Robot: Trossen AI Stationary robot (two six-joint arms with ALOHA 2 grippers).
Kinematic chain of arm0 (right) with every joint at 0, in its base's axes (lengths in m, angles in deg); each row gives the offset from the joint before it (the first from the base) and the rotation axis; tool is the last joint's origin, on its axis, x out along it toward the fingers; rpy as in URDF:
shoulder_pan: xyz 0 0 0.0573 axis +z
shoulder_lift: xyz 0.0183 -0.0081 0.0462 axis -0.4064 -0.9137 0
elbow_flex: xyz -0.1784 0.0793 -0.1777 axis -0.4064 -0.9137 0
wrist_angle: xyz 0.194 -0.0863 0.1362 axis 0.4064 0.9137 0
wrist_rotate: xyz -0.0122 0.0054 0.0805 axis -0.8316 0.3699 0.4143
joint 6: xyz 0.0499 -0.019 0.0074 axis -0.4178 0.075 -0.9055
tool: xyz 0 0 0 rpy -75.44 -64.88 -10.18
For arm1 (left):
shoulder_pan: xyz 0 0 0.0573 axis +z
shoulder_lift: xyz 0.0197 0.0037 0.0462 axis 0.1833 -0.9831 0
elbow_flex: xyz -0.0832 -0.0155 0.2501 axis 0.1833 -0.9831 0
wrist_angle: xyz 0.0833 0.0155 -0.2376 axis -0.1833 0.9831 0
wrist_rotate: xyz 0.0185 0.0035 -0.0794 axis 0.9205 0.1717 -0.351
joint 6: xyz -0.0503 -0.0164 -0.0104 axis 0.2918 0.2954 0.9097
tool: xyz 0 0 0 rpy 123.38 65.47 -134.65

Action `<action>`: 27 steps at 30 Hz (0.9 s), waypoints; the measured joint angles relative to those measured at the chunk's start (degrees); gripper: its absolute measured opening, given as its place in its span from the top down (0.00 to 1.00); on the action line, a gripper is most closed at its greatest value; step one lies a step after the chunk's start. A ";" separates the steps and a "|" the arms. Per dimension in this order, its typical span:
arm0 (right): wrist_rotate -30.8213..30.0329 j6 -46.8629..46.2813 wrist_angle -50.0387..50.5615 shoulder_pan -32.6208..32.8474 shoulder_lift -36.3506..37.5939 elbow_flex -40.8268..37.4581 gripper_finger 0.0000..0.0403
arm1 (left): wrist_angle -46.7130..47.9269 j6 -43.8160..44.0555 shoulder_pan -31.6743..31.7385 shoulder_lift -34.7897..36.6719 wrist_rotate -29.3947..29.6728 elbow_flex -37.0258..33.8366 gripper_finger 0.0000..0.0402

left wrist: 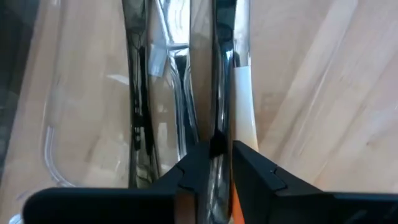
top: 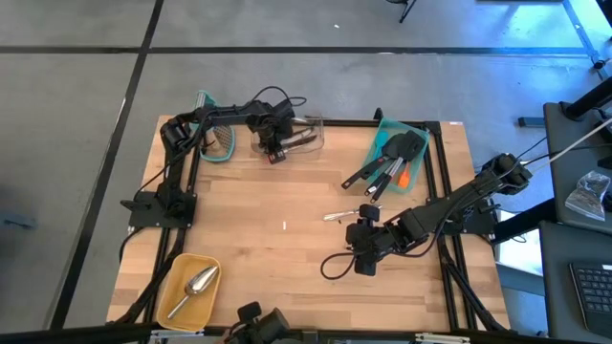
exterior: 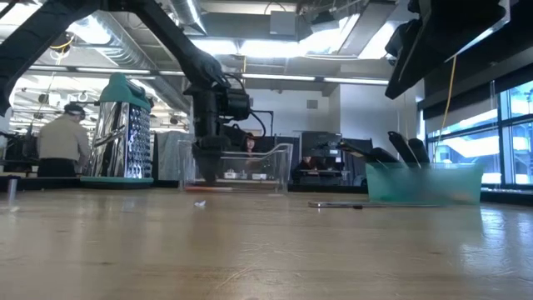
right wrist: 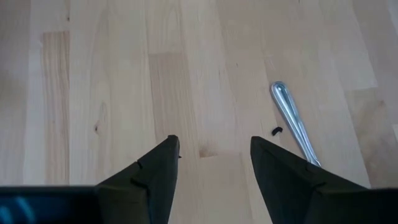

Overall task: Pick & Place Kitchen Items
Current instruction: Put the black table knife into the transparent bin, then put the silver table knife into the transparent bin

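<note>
Clear plastic bin (top: 304,134) at the table's far edge has my left gripper (top: 277,151) over it, jaws nearly closed around a thin dark handle (left wrist: 219,93); whether it's truly gripped, I cannot tell. My right gripper (right wrist: 214,171) hangs open above bare wood, a metal utensil handle (right wrist: 292,121) just beside it; more utensils (top: 387,162) sit in the teal tray (top: 421,153).

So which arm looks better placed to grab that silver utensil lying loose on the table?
The right one, probably. Its end effector hovers open just beside the silver utensil, whose handle shows right by its fingers in the right wrist view. The left end effector is busy far off, down in the clear bin.
</note>
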State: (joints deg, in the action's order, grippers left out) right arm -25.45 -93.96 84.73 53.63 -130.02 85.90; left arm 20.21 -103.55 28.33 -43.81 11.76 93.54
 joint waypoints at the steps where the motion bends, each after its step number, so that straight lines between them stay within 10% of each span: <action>1: 0.00 0.00 -0.02 0.00 0.00 0.00 0.50 | -0.04 0.00 0.00 0.04 -0.08 0.00 0.82; 13: 0.17 0.00 0.02 0.00 0.00 0.00 0.50 | 1.34 0.83 0.00 0.17 1.09 2.49 0.51; 27: 0.17 0.00 0.82 0.04 0.00 0.00 0.50 | 17.17 1.25 0.24 0.24 0.30 19.43 0.48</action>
State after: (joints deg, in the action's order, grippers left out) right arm -25.27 -93.96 85.56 53.67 -130.02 85.90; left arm 37.38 -102.30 28.57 -43.57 12.06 112.97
